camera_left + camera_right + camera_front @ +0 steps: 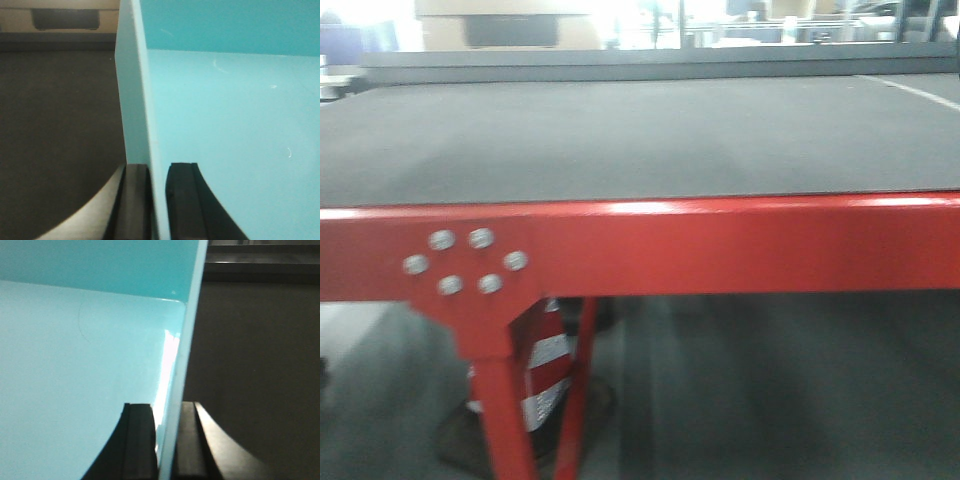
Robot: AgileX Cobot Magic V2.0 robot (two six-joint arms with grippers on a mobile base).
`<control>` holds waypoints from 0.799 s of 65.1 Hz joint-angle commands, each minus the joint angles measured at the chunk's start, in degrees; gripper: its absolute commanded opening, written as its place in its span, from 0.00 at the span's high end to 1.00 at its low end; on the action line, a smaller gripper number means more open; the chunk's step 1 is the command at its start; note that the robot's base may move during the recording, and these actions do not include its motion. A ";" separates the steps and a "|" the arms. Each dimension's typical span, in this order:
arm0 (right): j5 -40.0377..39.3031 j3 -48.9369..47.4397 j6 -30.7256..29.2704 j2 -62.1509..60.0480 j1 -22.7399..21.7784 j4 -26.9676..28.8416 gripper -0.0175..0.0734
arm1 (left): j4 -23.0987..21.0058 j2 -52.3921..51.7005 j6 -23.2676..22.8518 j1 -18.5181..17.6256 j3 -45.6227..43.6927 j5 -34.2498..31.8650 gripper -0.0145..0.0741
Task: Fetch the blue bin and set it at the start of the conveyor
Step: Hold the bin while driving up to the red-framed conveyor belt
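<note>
The blue bin (225, 125) is a light cyan tub; only its inside floor and walls show, in both wrist views, and it is out of the front view. My left gripper (158, 200) is shut on the bin's left wall, one finger outside and one inside. My right gripper (166, 440) is shut on the bin's (75, 365) right wall in the same way. The conveyor start (640, 140) is a wide dark grey belt with a red strip (720, 245) along its near edge. The belt shows beside the bin in the left wrist view (55, 115) and the right wrist view (260, 350).
A red frame leg (505, 400) with several bolts stands under the belt at the left. A red-and-white striped object (548, 370) sits on the floor behind it. A grey rail (640, 65) runs along the belt's far side. A white line (910, 90) crosses the belt's right corner.
</note>
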 commanded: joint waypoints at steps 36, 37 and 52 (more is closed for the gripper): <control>-2.84 -0.66 -1.39 -0.32 -0.41 -1.94 0.98 | -1.59 -0.81 0.13 -0.24 -0.42 -2.46 0.96; -2.84 -0.66 -1.39 -0.32 -0.41 -1.94 0.98 | -1.59 -0.81 0.13 -0.24 -0.42 -2.46 0.96; -2.84 -0.66 -1.39 -0.32 -0.41 -1.94 0.98 | -1.59 -0.81 0.13 -0.24 -0.42 -2.46 0.96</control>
